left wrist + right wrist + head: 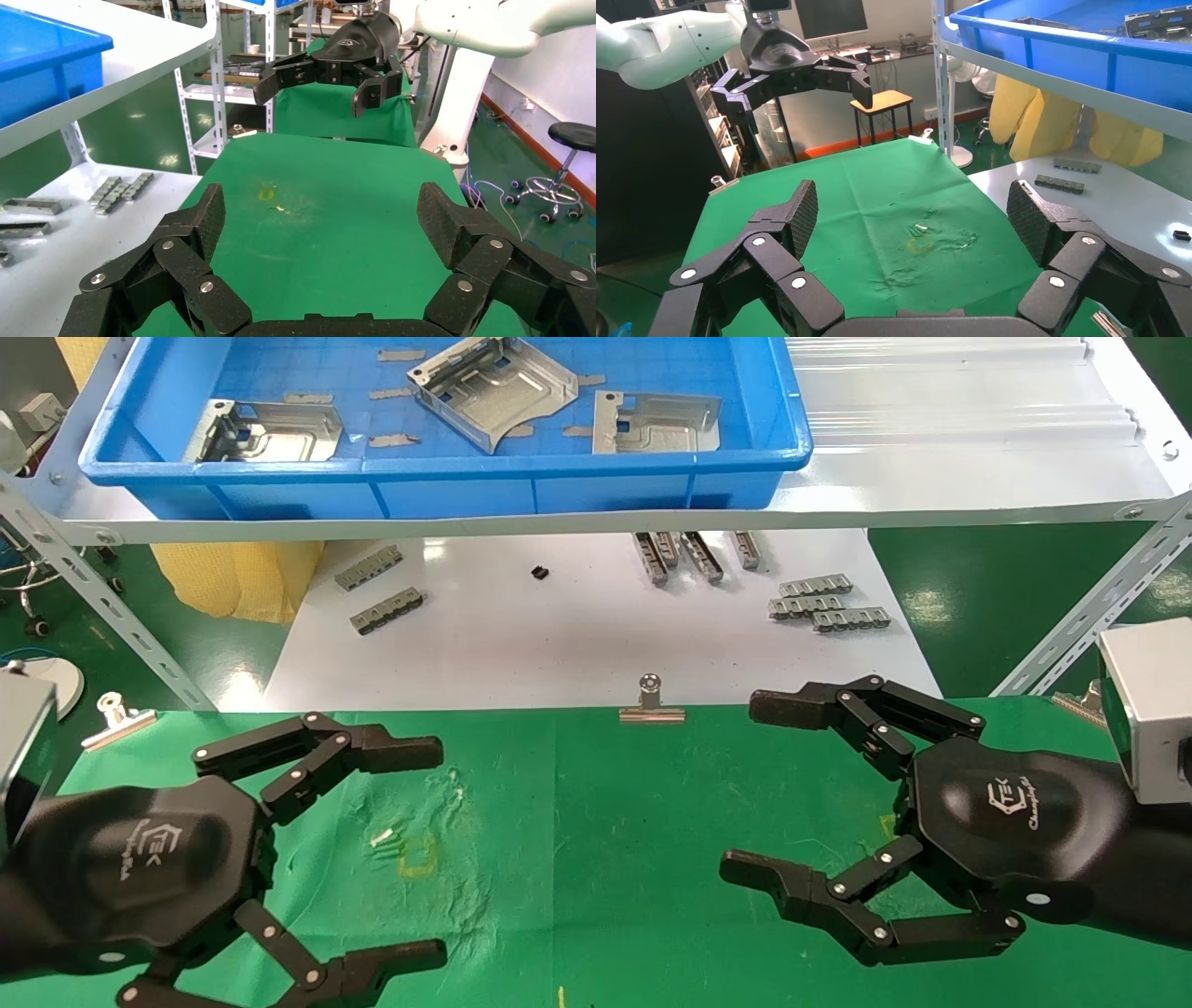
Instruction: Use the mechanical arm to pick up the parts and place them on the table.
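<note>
Both my black link-fingered claws, left claw (433,850) and right claw (745,789), hang spread wide, holding nothing, above the creased green cloth worktop (596,859).

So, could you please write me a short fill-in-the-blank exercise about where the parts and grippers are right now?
1. The parts lie in the ____ bin on the shelf.
2. The number of large parts in it is ____.
3. Both the left gripper and the right gripper hover over the ____ table.
4. Both grippers' fingers are ____.

Missing words: blue; three; green; open
</note>
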Motion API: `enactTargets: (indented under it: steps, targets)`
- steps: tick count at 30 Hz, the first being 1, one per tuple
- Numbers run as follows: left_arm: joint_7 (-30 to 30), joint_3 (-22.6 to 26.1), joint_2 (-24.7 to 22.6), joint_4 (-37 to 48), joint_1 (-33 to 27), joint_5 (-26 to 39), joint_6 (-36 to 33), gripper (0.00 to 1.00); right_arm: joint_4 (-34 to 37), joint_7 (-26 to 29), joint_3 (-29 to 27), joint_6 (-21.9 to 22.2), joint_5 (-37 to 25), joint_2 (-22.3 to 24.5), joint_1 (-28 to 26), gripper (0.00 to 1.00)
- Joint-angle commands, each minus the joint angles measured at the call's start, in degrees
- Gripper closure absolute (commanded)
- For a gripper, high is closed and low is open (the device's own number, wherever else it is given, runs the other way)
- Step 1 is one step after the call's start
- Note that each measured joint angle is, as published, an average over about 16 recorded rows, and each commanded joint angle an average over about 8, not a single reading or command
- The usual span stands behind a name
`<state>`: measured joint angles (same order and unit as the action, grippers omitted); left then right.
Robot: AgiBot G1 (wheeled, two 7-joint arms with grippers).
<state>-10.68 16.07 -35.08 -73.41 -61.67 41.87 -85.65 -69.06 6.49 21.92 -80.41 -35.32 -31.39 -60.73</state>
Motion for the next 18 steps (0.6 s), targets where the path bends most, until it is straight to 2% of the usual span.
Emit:
enactTargets:
  steps: [1,18]
  targets:
    - [0.0,0.0,0.0,0.0,0.0,0.0,0.0,0.00,0.0,0.0,0.0,0.0,0.0,0.0,0.0,0.00]
    - [0.0,0.0,0.0,0.0,0.0,0.0,0.0,0.00,0.0,0.0,0.0,0.0,0.0,0.0,0.0,0.00]
